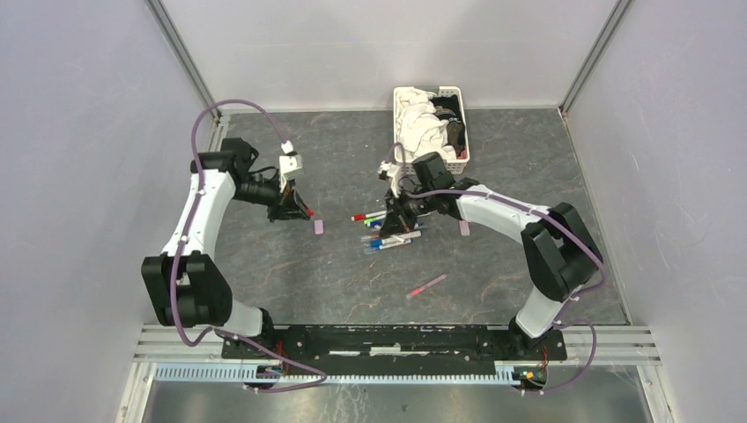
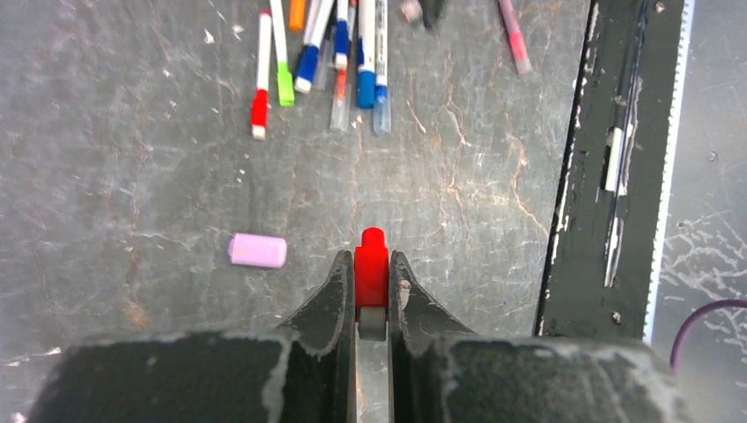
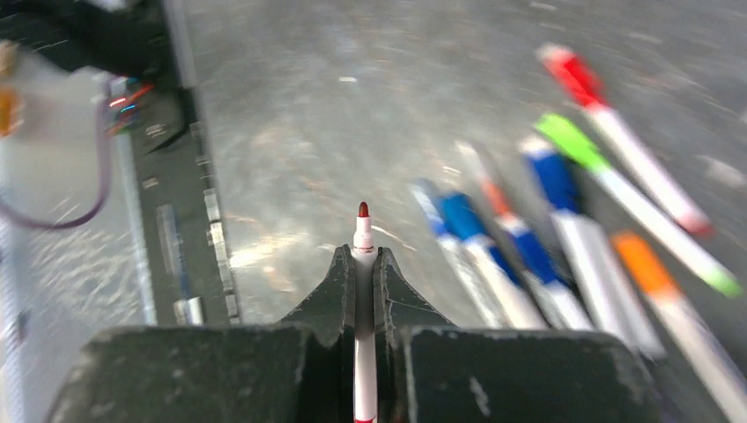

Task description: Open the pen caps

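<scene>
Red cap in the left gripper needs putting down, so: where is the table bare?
Bare: the table between the lilac cap, the pink pen and the arm bases; also the far corner right of the basket. Crowded: the pen pile at the right gripper.

I look down on a dark grey table [image 1: 291, 264], its top veined like marble and softly, evenly lit. Plain pale lilac-grey walls close it in: one behind it [image 1: 379, 44], one to its left [image 1: 79, 132], one to its right [image 1: 678, 132]. Aluminium posts [image 1: 185, 53] rise at its far corners. Along its near edge run a black plate [image 1: 458, 337] and silver rails [image 1: 617, 344].
</scene>
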Tool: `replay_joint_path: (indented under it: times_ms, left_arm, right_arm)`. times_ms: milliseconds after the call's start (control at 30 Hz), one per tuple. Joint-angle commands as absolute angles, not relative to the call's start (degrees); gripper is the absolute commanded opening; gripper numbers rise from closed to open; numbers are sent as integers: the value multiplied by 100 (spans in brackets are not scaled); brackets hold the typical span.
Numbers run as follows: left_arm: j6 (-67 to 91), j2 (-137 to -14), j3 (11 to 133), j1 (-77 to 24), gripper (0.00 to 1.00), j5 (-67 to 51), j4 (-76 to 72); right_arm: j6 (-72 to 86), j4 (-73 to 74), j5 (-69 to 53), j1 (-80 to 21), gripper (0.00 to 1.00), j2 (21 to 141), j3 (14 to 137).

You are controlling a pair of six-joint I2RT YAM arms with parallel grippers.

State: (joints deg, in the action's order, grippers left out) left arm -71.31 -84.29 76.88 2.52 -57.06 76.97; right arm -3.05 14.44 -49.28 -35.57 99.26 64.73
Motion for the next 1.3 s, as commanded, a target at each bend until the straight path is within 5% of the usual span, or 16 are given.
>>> replay_joint_path:
  times_ms: [0, 267, 567, 900, 1267]
  left_arm:
    - [-5559, -8001, 6635, 256, 2, -5373, 5590]
    - [-4062, -7678, 4917, 220, 2, -3537, 3055]
    - [-4069, -7963, 4285, 145, 5, -3024, 2379]
    - [-4249, -8246, 4341, -139, 35, -3311, 2632]
    - [-4331, -7796, 4992, -141, 81, -4060, 3516]
  right_arm:
    - [677, 609, -2729, -2657, 0, 9126, 5859]
    - [1744, 292, 476, -1454, 0, 8161, 4555]
    - [1863, 166, 1541, -1199, 0, 8429, 4256]
    - [1666, 86, 1355, -1193, 24, 9223, 4527]
    - [1718, 43, 1155, -1196, 46, 9041, 4480]
